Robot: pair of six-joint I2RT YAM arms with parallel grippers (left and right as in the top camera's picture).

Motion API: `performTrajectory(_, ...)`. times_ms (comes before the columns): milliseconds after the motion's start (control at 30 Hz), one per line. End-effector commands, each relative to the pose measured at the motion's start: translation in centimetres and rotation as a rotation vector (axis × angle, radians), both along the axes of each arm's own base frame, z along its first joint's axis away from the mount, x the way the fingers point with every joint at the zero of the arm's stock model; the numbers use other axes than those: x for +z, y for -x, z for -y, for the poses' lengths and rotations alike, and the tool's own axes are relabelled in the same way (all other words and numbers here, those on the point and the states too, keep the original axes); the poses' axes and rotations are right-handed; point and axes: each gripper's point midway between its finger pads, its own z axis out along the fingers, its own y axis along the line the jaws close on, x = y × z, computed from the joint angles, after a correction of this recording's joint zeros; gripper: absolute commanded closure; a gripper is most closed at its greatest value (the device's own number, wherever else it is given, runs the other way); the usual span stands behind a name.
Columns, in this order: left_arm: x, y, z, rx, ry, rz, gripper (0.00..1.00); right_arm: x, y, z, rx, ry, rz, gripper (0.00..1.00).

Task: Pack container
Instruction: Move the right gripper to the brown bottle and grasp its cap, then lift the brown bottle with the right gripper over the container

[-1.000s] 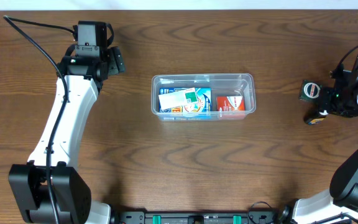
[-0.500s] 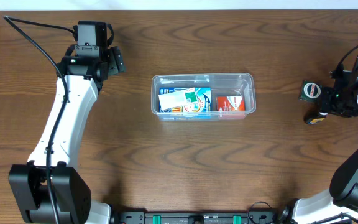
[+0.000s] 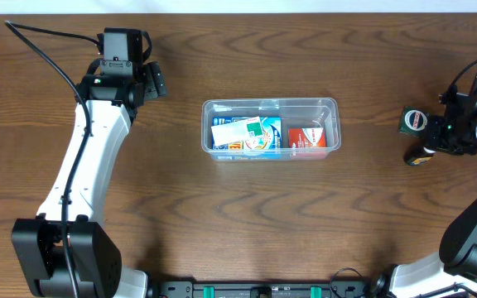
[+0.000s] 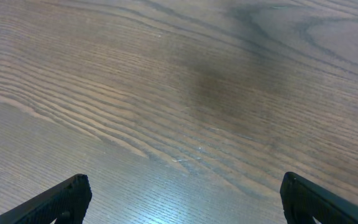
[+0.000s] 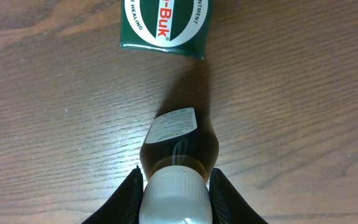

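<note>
The container (image 3: 270, 106) is set at the middle of the desk (image 3: 222, 215), with bare wood left open on all four sides and both arms kept well apart from it. Inside it, a blue carton (image 3: 247, 134) is seen at the left and a red box (image 3: 306, 137) at the right; the print on both is too small to be read.

The left fingers (image 4: 61, 199) are spread wide over bare wood near the desk's far left, and nothing is held between them.

At the far right edge, the right fingers (image 5: 131, 190) are closed against both sides of the white cap of a bottle (image 5: 179, 146) of amber liquid standing on the desk. A green carton (image 5: 164, 25) is placed just beyond the bottle's base; "-Buk" and "HEALING" can be read on it. The bottle's small white label cannot be read.
</note>
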Motion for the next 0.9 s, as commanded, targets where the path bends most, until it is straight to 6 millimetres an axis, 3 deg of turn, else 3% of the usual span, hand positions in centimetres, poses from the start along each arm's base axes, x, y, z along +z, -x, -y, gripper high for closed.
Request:
performTrajectory(0,1.0,0.2,-0.4,0.017,-0.004,0.025,0.02,-0.3,0.3,-0.2,-0.010,-0.018,-0.011,0.79)
performTrajectory(200,1.0,0.2,-0.4,0.017,-0.004,0.025,0.02,0.5,0.1,-0.2,-0.077,-0.030,-0.008,0.76)
performTrajectory(433,1.0,0.2,-0.4,0.017,-0.004,0.025,0.02,5.3,-2.4,-2.6,-0.005,-0.019,0.041,0.78)
performTrajectory(600,1.0,0.2,-0.4,0.017,-0.004,0.025,0.02,9.9,-5.3,-6.6,0.028,-0.020,0.133,0.78)
performTrajectory(867,1.0,0.2,-0.4,0.017,-0.004,0.025,0.02,15.2,-8.6,-16.1,0.116,-0.072,0.295,0.78)
